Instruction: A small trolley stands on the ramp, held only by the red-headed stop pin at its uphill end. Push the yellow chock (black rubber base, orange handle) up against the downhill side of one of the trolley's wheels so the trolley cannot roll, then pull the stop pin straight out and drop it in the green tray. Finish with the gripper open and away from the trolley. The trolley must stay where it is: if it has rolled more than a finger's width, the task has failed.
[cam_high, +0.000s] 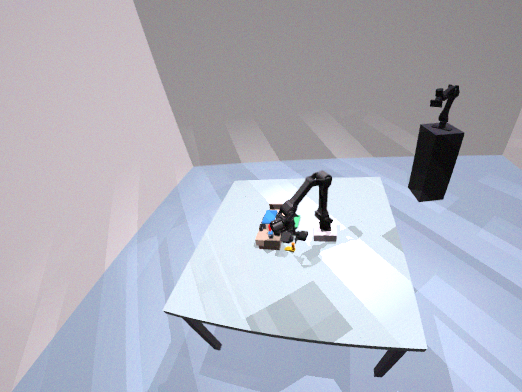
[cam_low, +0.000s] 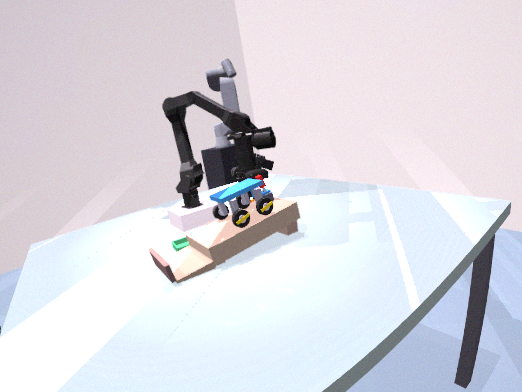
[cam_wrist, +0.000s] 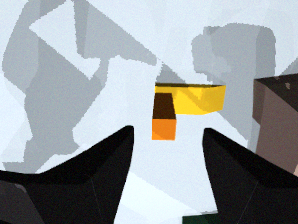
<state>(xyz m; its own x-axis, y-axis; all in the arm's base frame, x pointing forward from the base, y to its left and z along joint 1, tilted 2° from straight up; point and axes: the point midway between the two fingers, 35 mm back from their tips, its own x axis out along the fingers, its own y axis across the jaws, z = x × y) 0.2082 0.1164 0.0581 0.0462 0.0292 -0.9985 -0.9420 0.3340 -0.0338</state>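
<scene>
The blue trolley (cam_high: 269, 216) (cam_low: 235, 189) stands on the tan ramp (cam_high: 268, 240) (cam_low: 255, 230) (cam_wrist: 277, 125). The red-headed stop pin (cam_high: 270, 228) (cam_low: 259, 180) stands at its uphill end. The yellow chock (cam_high: 290, 248) (cam_wrist: 200, 100) lies on the table beside the ramp's high end. Its orange handle (cam_wrist: 164, 129) points up toward the wrist camera; its black base is barely visible. My gripper (cam_high: 295, 237) (cam_low: 250, 174) (cam_wrist: 168, 134) is part open and empty, pointing down above the chock, with the handle showing between the fingertips. The green tray (cam_high: 297, 221) (cam_low: 180, 244) is beside the ramp's low end.
The ramp's high end stands close to the right finger's side in the wrist view. An end board (cam_low: 162, 265) closes the ramp's low end. The arm's pale base block (cam_high: 325, 235) (cam_low: 187, 217) is on the tray's side of the ramp. A second arm stands on a far black pedestal (cam_high: 435, 162).
</scene>
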